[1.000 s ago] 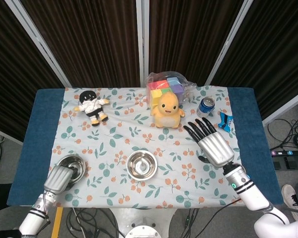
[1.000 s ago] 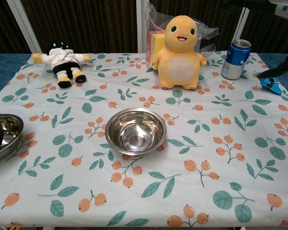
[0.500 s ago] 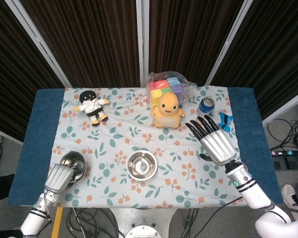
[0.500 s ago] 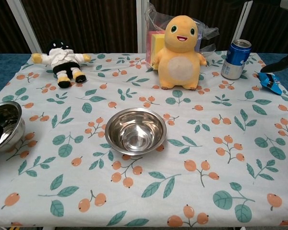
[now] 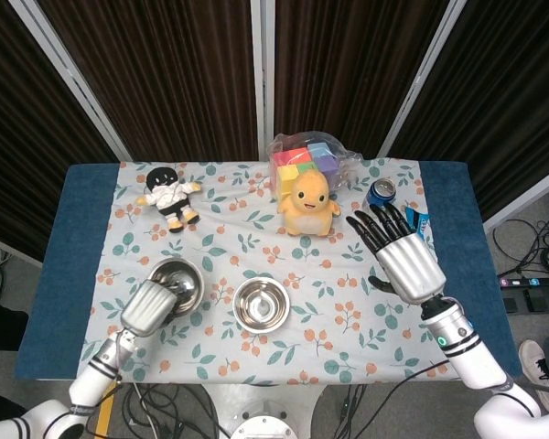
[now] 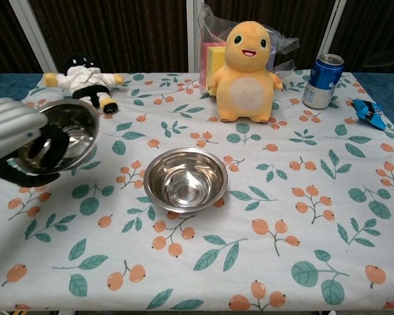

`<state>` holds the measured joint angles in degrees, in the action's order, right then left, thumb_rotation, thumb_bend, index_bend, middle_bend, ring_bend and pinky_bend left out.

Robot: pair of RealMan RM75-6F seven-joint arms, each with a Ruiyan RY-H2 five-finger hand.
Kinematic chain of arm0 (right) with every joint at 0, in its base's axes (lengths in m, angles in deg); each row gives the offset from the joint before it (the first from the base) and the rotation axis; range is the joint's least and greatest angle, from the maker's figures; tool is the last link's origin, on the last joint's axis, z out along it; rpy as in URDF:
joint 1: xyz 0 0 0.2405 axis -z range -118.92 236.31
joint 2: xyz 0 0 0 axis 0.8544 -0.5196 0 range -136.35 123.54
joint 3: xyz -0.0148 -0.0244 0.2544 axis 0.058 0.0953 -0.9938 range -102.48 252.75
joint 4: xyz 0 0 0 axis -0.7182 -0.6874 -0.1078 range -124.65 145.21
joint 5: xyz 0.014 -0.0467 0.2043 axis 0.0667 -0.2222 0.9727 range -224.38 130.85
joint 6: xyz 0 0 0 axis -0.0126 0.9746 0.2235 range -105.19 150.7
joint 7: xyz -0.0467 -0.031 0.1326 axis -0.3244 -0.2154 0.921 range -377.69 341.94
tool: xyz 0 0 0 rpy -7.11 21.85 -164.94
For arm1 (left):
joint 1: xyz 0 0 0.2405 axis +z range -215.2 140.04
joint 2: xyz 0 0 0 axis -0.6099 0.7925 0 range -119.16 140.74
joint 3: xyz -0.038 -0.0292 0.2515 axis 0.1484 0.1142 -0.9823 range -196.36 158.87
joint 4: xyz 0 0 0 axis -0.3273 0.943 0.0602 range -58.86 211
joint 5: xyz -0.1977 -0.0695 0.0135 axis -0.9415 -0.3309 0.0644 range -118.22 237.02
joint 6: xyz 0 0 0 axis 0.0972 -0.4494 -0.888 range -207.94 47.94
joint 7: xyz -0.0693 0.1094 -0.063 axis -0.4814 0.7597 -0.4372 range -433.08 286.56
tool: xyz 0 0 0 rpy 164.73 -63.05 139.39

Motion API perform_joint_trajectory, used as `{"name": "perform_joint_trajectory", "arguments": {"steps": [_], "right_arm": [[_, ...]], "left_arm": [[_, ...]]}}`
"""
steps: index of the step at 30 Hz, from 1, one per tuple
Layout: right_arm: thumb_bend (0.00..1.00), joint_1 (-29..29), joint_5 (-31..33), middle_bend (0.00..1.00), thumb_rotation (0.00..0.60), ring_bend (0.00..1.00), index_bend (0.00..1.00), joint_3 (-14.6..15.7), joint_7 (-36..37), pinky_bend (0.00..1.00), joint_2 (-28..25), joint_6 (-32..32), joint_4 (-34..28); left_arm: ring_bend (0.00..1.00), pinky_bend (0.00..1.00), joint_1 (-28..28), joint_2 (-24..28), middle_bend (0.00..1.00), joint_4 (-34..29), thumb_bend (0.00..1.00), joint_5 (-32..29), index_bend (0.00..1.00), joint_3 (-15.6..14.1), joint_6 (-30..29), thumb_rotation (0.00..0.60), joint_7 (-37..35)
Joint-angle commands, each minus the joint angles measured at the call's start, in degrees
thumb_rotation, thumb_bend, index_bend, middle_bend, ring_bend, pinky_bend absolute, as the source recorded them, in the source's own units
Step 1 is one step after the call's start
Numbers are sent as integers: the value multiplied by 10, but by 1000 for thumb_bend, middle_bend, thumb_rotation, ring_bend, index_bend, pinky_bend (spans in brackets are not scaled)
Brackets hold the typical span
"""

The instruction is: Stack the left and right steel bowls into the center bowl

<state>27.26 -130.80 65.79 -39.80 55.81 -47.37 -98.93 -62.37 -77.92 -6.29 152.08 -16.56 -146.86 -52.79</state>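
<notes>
Steel bowl (image 6: 62,134) tilted in your left hand (image 5: 149,306), fingers (image 6: 44,149) hooked inside rim, lifted; center bowl (image 5: 261,304) just beside; your right hand (image 5: 404,261) spread, holding nothing.

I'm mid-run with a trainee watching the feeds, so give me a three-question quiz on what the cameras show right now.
1. True or false: the left hand holds a steel bowl tilted, off the cloth.
2. What lies in the center bowl? A) another bowl B) the can C) nothing
3. Fill in: the right hand holds nothing; its fingers are ____.

Key
1. True.
2. C. The blue can stands upright at the far right, beyond the orange plush.
3. Spread: it hovers over the cloth near the can.
</notes>
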Motion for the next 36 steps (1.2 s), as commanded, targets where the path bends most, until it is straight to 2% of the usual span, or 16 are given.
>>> {"name": "perform_joint_trajectory", "arguments": {"steps": [1, 11, 20, 29, 30, 34, 36], "right_arm": [[0, 6, 3, 95, 600, 0, 0, -7, -7, 0, -14, -9, -17], [0, 22, 5, 81, 600, 0, 0, -11, 15, 0, -27, -26, -9], [0, 22, 8, 80, 600, 0, 0, -12, 36, 0, -25, -19, 10], [0, 24, 7, 77, 600, 0, 0, -18, 58, 0, -26, -22, 25], [0, 25, 7, 77, 600, 0, 0, -18, 60, 0, -26, -22, 25], [0, 27, 7, 77, 600, 0, 0, -18, 68, 0, -28, -23, 30], [0, 28, 7, 77, 600, 0, 0, -19, 72, 0, -30, -24, 31]], "left_arm": [[672, 749, -42, -31, 743, -29, 332, -12, 725, 30, 44, 600, 35], [673, 749, -79, -84, 744, -60, 333, -61, 727, 31, 96, 600, 96], [672, 749, -110, -106, 744, -51, 333, -78, 727, 45, 111, 600, 93], [671, 747, -125, -141, 736, -44, 329, -95, 715, 43, 112, 600, 83], [662, 740, -127, -141, 718, -43, 314, -90, 676, 40, 112, 600, 75], [520, 623, -142, -118, 526, -52, 194, -75, 348, 29, 132, 600, 41], [443, 554, -146, -106, 448, -58, 162, -73, 285, 27, 136, 600, 39]]}}
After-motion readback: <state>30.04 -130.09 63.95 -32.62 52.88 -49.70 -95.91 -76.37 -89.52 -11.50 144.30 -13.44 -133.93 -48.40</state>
